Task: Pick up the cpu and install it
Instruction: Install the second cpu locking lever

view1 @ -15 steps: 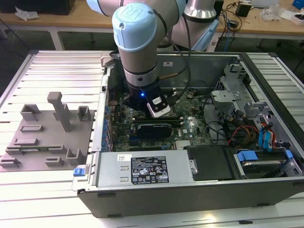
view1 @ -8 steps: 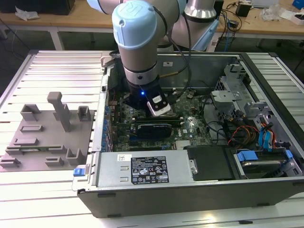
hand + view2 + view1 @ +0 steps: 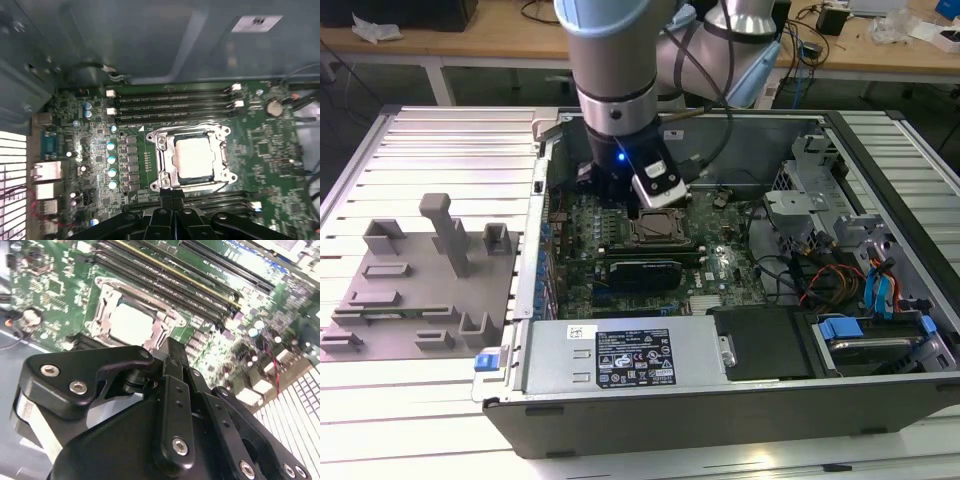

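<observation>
The cpu (image 3: pixel 195 158) lies flat inside the metal socket frame (image 3: pixel 162 162) on the green motherboard (image 3: pixel 265 145), its pale top showing in both wrist views (image 3: pixel 131 324). Memory slots (image 3: pixel 172 102) run just beside the frame. The claw (image 3: pixel 173 207) hangs above the board near the socket, pressed together and holding nothing. In the exterior view the arm (image 3: pixel 612 90) reaches down into the open computer case (image 3: pixel 740 405).

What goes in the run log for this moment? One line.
cpu seated in socket frame | claw above motherboard, beside socket | holding nothing
</observation>
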`<state>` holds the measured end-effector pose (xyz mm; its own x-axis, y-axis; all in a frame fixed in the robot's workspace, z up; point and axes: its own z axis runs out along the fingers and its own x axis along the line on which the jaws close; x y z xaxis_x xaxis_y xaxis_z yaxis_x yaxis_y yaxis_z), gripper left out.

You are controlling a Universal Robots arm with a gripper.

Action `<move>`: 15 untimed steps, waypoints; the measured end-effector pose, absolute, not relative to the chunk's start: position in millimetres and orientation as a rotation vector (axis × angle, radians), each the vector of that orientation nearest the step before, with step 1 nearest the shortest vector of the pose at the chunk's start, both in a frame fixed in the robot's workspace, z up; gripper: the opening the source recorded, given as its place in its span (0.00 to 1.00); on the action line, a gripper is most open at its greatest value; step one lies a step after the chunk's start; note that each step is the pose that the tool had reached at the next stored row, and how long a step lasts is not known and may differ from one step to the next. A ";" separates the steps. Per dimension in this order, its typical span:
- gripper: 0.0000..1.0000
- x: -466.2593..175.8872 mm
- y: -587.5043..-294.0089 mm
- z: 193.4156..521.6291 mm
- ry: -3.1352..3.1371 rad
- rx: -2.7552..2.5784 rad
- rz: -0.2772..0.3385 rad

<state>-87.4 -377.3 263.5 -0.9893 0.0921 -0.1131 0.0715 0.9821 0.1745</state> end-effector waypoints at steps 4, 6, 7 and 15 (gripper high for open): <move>0.11 -76.7 -377.2 264.1 3.033 0.129 0.248; 0.11 -71.1 -377.2 264.1 3.039 0.130 0.248; 0.11 -66.7 -377.4 264.1 3.043 0.131 0.248; 0.11 -57.7 -382.4 262.5 3.063 0.135 0.248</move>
<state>-57.7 -382.4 262.5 -0.9940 0.0923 -0.0586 0.0817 0.9832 0.1631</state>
